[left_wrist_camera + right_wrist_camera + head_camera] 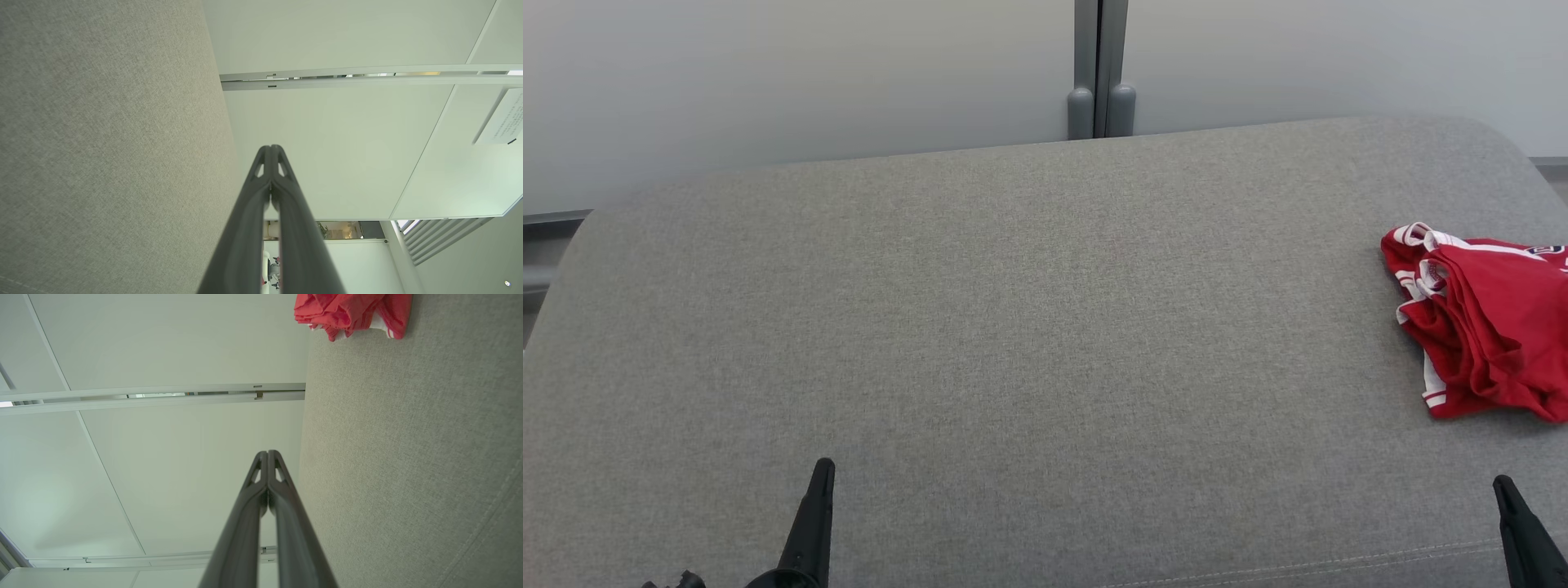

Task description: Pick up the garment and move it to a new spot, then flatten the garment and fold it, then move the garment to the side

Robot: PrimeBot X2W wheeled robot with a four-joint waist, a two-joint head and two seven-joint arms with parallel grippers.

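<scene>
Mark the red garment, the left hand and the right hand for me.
Red garment [1486, 327], head view: middle of the crumpled red cloth.
Left hand [270, 148], left wrist view: the closed fingertips.
Right hand [267, 453], right wrist view: the closed fingertips.

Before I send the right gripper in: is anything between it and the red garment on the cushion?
Nothing visible does. Bare grey cushion lies between the shut right gripper at the near edge and the crumpled red garment beyond it. The garment's right part is cut off in the head view.
</scene>
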